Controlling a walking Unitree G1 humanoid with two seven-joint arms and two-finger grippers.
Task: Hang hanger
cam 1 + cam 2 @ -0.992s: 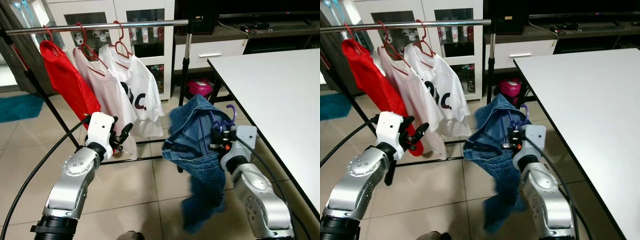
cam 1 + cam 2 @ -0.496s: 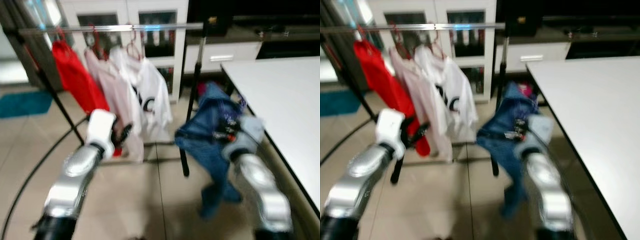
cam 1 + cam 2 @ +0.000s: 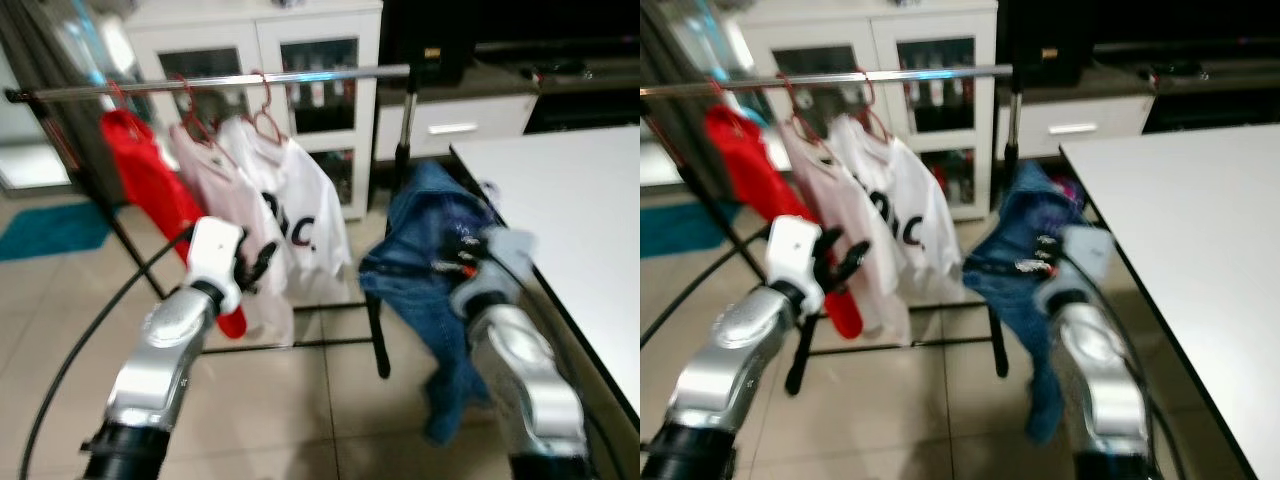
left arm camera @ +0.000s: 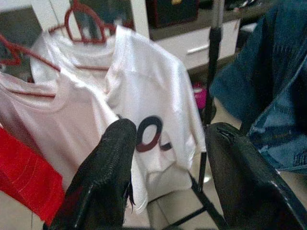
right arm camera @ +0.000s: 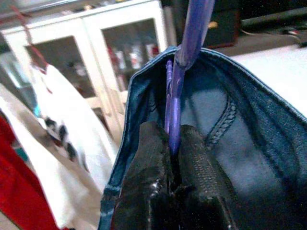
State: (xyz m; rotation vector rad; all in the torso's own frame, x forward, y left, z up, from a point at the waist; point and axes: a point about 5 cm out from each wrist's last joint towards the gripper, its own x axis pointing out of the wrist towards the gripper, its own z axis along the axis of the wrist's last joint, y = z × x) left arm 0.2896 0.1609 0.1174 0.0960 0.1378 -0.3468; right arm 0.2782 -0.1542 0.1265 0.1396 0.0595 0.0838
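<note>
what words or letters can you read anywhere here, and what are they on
"O" or "OC": dark print on the front of the white t-shirt hanging from the rail; folds hide the rest, so the full word cannot be read.
Bottles in the cabinet behind: any labels are too blurred to read.
Denim garment on the purple hanger held in the right gripper: no text seen.

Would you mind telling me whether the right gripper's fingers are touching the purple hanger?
Touching. The right wrist view shows the right gripper with both fingers pressed against the purple hanger, no gap visible.
</note>
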